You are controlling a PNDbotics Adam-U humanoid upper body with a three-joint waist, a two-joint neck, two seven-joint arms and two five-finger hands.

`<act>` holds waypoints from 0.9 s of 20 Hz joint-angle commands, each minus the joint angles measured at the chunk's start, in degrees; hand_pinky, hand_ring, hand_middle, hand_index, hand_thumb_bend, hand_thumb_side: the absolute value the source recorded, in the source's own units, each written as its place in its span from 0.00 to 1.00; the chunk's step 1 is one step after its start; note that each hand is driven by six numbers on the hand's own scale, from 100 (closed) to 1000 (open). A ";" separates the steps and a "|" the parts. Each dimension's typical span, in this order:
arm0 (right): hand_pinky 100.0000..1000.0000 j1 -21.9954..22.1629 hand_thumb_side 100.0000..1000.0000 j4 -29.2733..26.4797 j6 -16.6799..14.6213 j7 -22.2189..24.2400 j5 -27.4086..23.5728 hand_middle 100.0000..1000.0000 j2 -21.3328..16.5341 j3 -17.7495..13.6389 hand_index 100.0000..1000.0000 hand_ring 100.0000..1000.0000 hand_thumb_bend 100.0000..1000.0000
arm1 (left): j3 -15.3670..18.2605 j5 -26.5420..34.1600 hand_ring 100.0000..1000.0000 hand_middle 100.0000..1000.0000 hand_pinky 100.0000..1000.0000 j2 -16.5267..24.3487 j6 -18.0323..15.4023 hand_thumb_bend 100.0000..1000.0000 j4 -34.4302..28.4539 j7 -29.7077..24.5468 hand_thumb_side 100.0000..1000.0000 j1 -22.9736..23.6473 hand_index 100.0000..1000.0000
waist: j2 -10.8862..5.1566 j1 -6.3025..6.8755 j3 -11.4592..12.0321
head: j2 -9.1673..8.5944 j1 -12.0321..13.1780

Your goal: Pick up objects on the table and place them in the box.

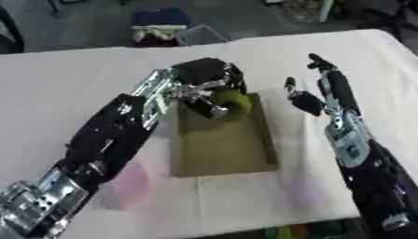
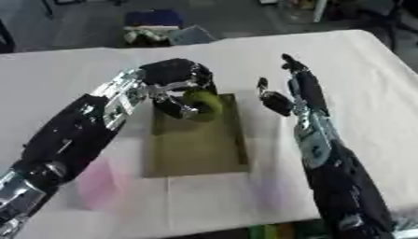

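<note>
A flat brown cardboard box [image 1: 225,144] lies open in the middle of the white table [image 1: 65,84]. My left hand [image 1: 204,77] hangs over the box's far end, fingers and thumb curled round a round yellow-green object [image 1: 233,102]. The object sits just above the box's far edge. My right hand [image 1: 323,81] stands to the right of the box, above the cloth, with its fingers straight and pointing away from me and the thumb [image 1: 290,86] out toward the box. It holds nothing.
A faint pink cube [image 1: 130,179] shows on the cloth at the box's left near corner. Beyond the table's far edge stands a blue and white thing [image 1: 161,25] on the floor. The table's right edge runs well to the right of my right arm.
</note>
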 commanded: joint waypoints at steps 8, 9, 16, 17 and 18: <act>0.76 -1.30 0.39 -1.39 0.03 -0.24 -0.22 0.77 -0.58 -0.01 0.96 0.93 0.08 | 1.24 -0.35 0.70 0.76 0.74 3.55 -0.44 0.27 -4.68 0.21 0.47 -0.15 0.88 | -0.75 -0.37 0.52 | 0.10 -0.37; 0.76 -1.30 0.39 -1.37 0.06 -0.25 -0.22 0.77 -0.71 -0.05 0.96 0.93 0.08 | 1.02 0.74 0.69 0.74 0.73 4.70 -0.66 0.26 -6.44 -0.42 0.50 0.14 0.87 | -0.77 -0.34 0.64 | 0.09 -0.50; 0.76 -0.87 0.39 -1.15 0.26 -0.42 -0.17 0.77 -1.81 -0.28 0.96 0.93 0.08 | -2.21 16.60 0.66 0.69 0.71 18.95 -2.72 0.23 -22.66 -10.40 0.45 3.51 0.83 | -1.16 0.28 1.92 | 0.19 -1.80; 0.76 -0.78 0.39 -1.08 0.29 -0.43 -0.14 0.77 -1.99 -0.30 0.96 0.93 0.08 | -2.55 18.93 0.66 0.69 0.71 21.47 -2.49 0.23 -25.09 -11.97 0.46 4.38 0.83 | -1.25 0.41 2.16 | 0.22 -2.07; 0.76 -0.69 0.39 -1.00 0.32 -0.43 -0.09 0.77 -2.18 -0.32 0.96 0.93 0.08 | -2.77 21.00 0.66 0.70 0.71 23.95 -2.12 0.26 -27.60 -13.47 0.47 5.38 0.84 | -1.34 0.52 2.39 | 0.25 -2.31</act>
